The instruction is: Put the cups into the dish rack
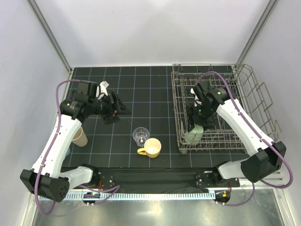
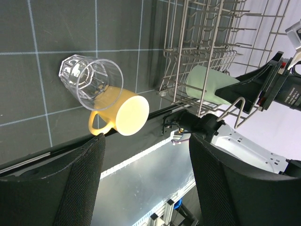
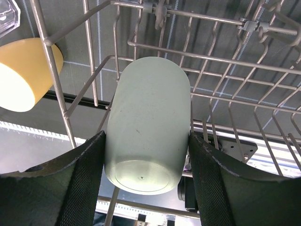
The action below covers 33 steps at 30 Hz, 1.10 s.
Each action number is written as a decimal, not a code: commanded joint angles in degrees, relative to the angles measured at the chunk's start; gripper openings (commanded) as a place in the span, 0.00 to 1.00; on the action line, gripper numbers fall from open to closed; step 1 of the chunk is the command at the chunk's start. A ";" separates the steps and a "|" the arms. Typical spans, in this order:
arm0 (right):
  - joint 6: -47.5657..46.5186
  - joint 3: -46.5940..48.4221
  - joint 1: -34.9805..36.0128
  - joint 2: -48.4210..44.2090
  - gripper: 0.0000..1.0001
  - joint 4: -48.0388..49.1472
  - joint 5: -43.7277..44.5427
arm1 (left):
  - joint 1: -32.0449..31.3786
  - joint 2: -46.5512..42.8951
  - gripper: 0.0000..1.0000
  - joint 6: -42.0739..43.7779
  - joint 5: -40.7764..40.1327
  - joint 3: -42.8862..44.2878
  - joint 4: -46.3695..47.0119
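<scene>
Dark gridded bench (image 1: 141,94), white walls; grey wire dish rack (image 1: 244,94) surrounds my right gripper (image 3: 146,139), which is clamped on both sides of the pale green cup (image 3: 148,117) inside the rack, close to its wire side. My left gripper (image 2: 146,141) has its fingers apart with nothing between them. Ahead of it on the bench stand the clear glass (image 2: 89,82) and, just beside it, the yellow mug (image 2: 124,113), both outside the rack.

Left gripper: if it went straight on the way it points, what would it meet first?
Probably the yellow mug, next to the glass, though it might pass beside it onto the black mat; depth is unclear.
</scene>
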 commanded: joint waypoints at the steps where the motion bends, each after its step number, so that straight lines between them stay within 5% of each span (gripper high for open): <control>1: 0.14 0.09 -0.13 0.58 0.04 -7.89 1.41 | 0.52 0.41 0.70 1.49 0.72 0.69 -0.71; 33: 0.84 -0.26 0.40 4.53 0.04 -7.81 4.23 | 0.61 2.07 0.70 1.93 1.16 1.21 -0.53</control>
